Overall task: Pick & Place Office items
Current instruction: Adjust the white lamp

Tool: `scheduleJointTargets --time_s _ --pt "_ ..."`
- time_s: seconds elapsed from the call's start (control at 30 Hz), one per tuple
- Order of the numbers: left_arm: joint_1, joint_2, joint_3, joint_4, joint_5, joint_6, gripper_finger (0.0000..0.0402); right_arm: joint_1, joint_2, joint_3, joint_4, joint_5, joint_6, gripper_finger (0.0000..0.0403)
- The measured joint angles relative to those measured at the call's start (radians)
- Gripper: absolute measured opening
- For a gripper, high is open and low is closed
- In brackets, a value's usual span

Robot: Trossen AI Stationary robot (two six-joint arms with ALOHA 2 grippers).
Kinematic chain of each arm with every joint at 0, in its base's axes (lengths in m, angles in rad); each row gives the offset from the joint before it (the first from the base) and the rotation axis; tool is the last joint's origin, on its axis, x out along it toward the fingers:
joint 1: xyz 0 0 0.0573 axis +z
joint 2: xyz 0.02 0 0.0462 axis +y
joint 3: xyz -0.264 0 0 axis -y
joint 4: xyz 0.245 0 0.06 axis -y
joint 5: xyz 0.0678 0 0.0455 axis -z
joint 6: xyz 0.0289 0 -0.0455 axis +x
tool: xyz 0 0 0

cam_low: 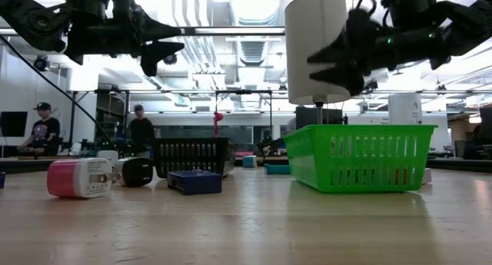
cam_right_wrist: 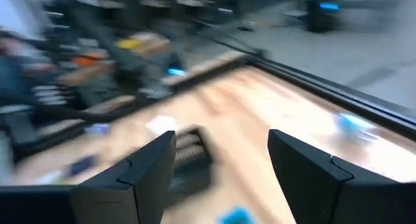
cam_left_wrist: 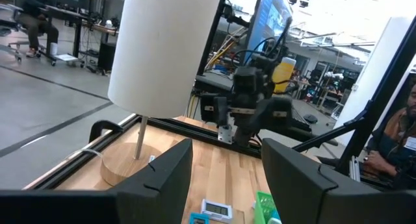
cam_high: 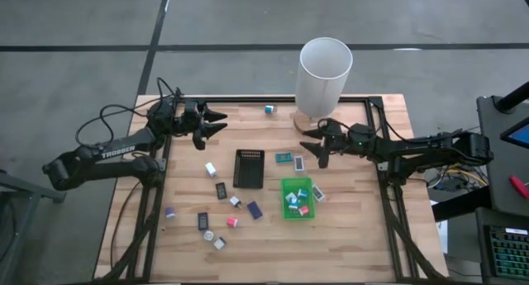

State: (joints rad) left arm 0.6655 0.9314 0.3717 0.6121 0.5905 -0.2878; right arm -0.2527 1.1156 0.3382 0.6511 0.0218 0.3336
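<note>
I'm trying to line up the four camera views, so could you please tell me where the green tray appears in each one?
High view: green tray right of centre, beside the black tray.
Low view: right of centre on the table.
Left wrist view: only a green corner at the bottom edge.
Right wrist view: not identifiable.
Shared landmark: the white lamp, seen in the high, low and left wrist views.

You have the office items (cam_high: 216,191) scattered flat across the wooden tabletop, mostly around its middle and left half. Several small pieces, white, teal and pink-red, lie inside the green tray (cam_high: 287,186). A teal packet (cam_high: 283,159) lies beside a white-edged one (cam_high: 299,162). One small teal piece (cam_high: 269,109) sits apart at the far edge. A pink-and-white block (cam_low: 75,178) lies on its side; finer detail probably cannot be confirmed.
</note>
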Motion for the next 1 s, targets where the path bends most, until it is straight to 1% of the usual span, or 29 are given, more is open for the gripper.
scheduleJointTargets --time_s 0.13,0.2,0.27,0.4,0.47,0.67,0.73,0.8,0.83,0.93,1.0 --pt "0.0 0.0 0.0 0.0 0.0 0.0 0.0191 0.0 0.0 0.0 -0.158 0.238 0.042 0.023" --pt "0.0 0.0 -0.001 0.0 0.0 0.0 0.019 -0.001 0.0 -0.001 -0.21 0.302 0.104 0.0226" --pt "0.0 0.0 -0.001 0.0 0.0 0.0 0.0191 0.0 0.0 -0.001 -0.225 0.317 0.139 0.0224" --pt "0.0 0.0 -0.001 0.0 0.0 0.0 0.0191 0.0 0.0 -0.001 -0.225 0.321 0.141 0.0224" --pt "0.0 0.0 -0.001 0.0 0.0 0.0 0.0191 0.0 0.0 -0.001 -0.236 0.344 0.134 0.0224" --pt "0.0 0.0 -0.001 0.0 0.0 0.0 0.0191 0.0 0.001 -0.002 -0.418 0.356 0.085 0.0224" --pt "0.0 0.0 -0.001 0.0 0.0 0.0 0.0191 0.001 0.015 -0.015 -0.428 0.36 0.034 0.0224" --pt "0.0 0.0 -0.001 0.0 0.0 0.0 0.0191 0.011 0.039 -0.03 -0.382 0.383 -0.016 0.0224" --pt "0.0 0.0 -0.001 0.0 0.0 0.0 0.0191 0.019 0.057 -0.041 -0.331 0.397 -0.04 0.0224" --pt "0.0 0.0 -0.001 0.0 0.0 0.0 0.0191 0.043 0.129 -0.099 -0.107 0.426 -0.1 0.0224" --pt "0.0 0.0 -0.001 0.0 0.0 0.0 0.0191 0.062 0.194 -0.144 0.081 0.462 -0.115 0.0224"
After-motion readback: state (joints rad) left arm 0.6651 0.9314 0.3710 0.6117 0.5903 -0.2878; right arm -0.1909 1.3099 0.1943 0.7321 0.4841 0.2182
